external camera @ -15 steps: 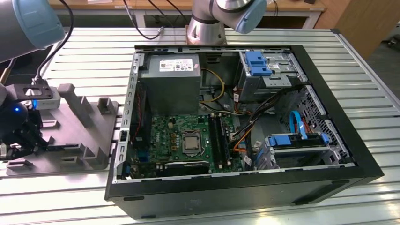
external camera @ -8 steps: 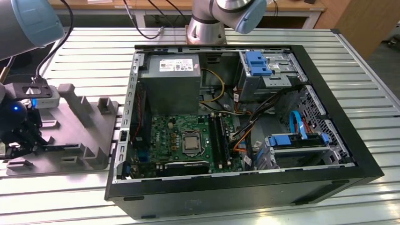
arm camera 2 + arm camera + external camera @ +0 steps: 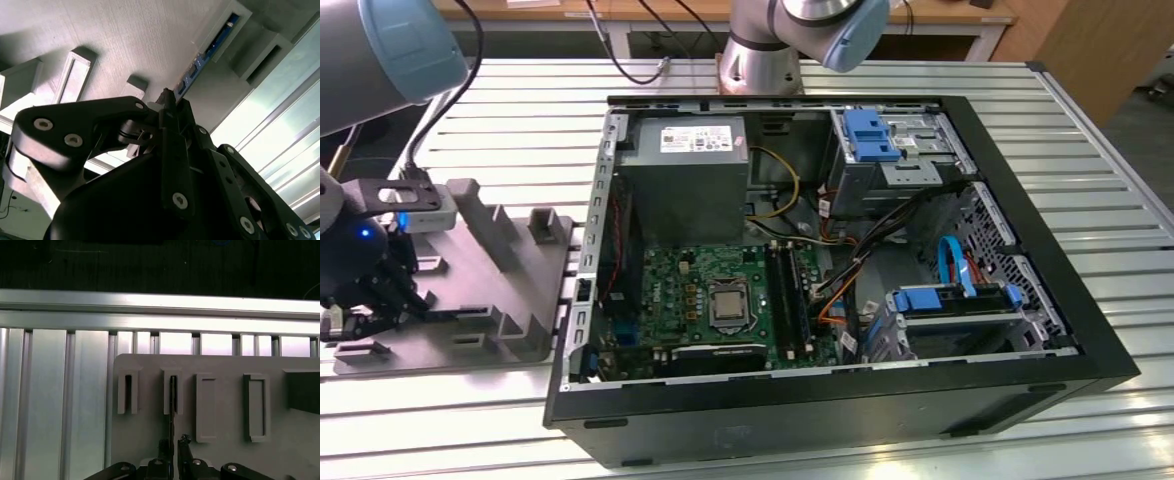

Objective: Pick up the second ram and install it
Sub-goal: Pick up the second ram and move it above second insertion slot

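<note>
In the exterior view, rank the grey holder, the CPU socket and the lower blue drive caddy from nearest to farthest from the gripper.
1. grey holder: directly beside the gripper, at the exterior view's left.
2. CPU socket: middle, inside the case.
3. lower blue drive caddy: towards the exterior view's right.

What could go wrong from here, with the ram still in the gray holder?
1. The second ram stands on edge in a narrow slot of the gray holder. A tilted lift could bind it against the slot walls.
2. The end effector appears to meet the board near one end, so the board might pivot once it is lifted.
3. Loose cables lie right beside the memory slots and could snag during insertion.
</note>
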Controlling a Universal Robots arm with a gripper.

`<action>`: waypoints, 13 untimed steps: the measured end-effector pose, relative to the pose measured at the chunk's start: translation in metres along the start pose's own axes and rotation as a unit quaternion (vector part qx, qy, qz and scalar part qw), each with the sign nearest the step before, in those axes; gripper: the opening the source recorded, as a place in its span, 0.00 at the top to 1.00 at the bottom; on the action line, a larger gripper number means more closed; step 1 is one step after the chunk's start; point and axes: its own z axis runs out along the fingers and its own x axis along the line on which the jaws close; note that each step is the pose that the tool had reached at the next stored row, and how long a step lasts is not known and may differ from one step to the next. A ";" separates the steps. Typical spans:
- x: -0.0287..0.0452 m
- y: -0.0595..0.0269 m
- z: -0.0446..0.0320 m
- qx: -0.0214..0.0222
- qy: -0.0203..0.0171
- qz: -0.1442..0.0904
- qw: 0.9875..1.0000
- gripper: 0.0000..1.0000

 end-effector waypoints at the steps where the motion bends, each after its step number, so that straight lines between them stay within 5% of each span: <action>1: 0.0000 0.0000 0.0000 0.000 0.000 0.000 1.000 0.79; 13: -0.0001 0.0000 -0.0009 0.000 0.000 0.000 1.000 0.79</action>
